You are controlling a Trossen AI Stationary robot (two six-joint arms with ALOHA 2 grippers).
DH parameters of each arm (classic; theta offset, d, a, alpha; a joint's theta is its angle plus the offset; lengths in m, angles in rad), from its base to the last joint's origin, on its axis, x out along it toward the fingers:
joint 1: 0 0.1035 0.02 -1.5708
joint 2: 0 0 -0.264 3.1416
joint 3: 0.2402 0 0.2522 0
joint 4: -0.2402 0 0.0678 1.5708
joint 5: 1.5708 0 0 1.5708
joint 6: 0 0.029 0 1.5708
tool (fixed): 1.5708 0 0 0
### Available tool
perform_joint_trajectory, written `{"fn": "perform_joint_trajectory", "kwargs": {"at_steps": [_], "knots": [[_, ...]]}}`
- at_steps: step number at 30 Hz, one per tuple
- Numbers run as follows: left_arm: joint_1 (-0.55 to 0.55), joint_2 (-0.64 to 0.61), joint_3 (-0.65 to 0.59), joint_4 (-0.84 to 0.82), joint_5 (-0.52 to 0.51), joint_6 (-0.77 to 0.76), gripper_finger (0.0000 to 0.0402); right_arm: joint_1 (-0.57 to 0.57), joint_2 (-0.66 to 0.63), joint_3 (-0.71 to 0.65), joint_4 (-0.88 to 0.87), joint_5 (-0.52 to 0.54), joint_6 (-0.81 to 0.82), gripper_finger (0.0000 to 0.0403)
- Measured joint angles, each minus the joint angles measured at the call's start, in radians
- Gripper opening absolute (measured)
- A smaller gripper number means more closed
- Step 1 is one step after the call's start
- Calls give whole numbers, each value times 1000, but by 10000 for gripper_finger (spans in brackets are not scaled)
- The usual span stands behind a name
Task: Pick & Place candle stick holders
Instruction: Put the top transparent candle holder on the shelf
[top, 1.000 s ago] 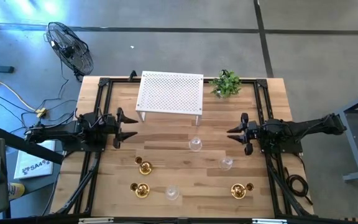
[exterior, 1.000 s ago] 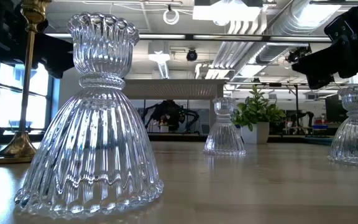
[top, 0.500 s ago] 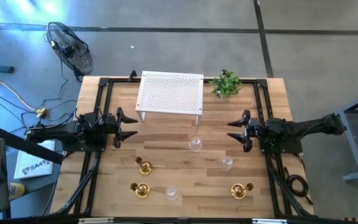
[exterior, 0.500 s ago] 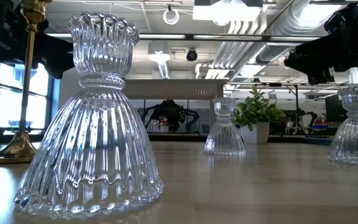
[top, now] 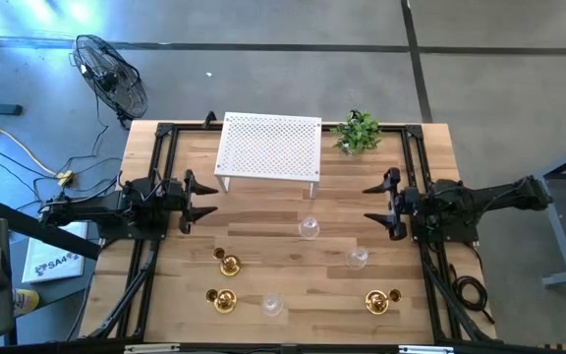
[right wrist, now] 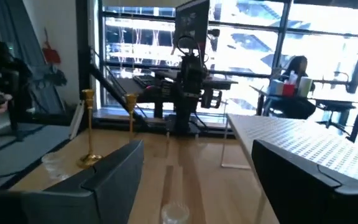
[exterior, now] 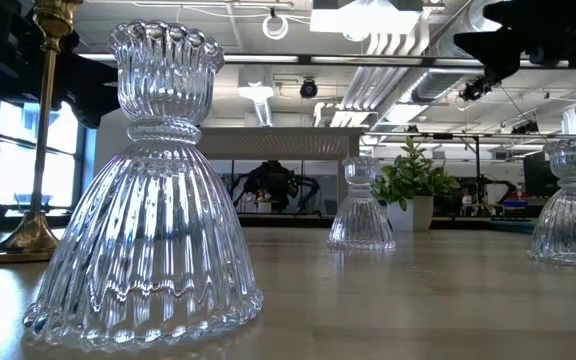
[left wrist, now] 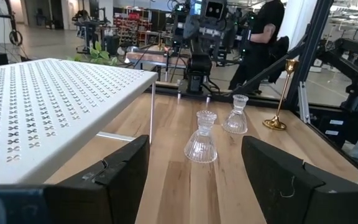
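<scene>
Wooden table (top: 263, 226) | your right gripper (top: 379, 204) spread, empty, poised toward clear candle stick holder (top: 309, 228) | left gripper (top: 202, 200) open, waiting.

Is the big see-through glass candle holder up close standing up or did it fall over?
Standing up. The glass candle holder sits with its wide ruffled base flat on the wooden table.

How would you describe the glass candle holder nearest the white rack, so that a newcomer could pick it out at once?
Start at the white perforated rack at the far edge of the wooden table, beside the small green plant. Just in front of the rack's right front leg stands a clear ribbed glass candle holder. It is the glass one closest to the rack; the other two glass holders and the brass ones stand nearer the table's front edge.
</scene>
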Motion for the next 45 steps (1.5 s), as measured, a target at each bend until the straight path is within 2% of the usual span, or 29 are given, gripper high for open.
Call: {"fn": "perform_joint_trajectory", "kwargs": {"at_steps": [6, 9, 15, 20, 24, 36, 45], "knots": [[0, 0, 0, 0, 0, 7, 250, 0, 197, 155, -198, 65, 20, 293], [0, 0, 0, 0, -3, 13, 250, 0, 300, 227, -234, 55, 35, 293], [0, 0, 0, 5, -35, 17, 250, 0, 481, 321, -246, 21, 178, 293], [0, 0, 0, 14, -98, 16, 250, 0, 616, 350, -231, 35, 205, 293], [0, 0, 0, 21, -128, 16, 250, -1, 696, 352, -140, 30, 218, 293], [0, 0, 0, 21, -130, 15, 250, -3, 920, 353, -56, 98, 137, 293], [0, 0, 0, 21, -129, 15, 250, -37, 1018, 353, -13, -2, 178, 293]]}}
